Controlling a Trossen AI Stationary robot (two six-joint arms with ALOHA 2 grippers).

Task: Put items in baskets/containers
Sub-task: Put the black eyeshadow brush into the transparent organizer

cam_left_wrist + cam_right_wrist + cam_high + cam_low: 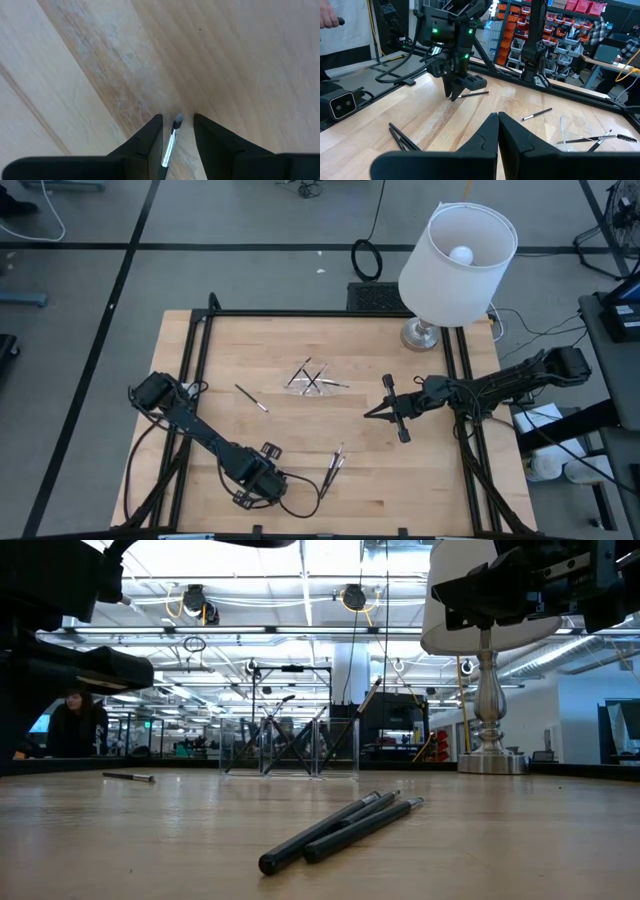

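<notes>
Down near the table's (420, 480) front edge, the left gripper (453, 96) is pointing its tips at the pale, grainy wood. Its dark wedge-shaped fingers (150, 135) are standing spread, straddling a thin brush (169, 147) with a shiny metal collar and a small grey tuft. The brush is running lengthwise through the gap, tuft end forward.

Just to the right, three slim black sticks (340, 830) are lying side by side, lighter tips pointing toward the back. A single stick (251, 398) is resting slantwise at left centre. The clear tray (240, 750) is sitting mid-table, holding several crossed sticks. A white-shaded lamp (455, 265) on a metal base is standing at the back right corner.

The right gripper (497, 116) is hovering right of the tray, fingers pressed together.
</notes>
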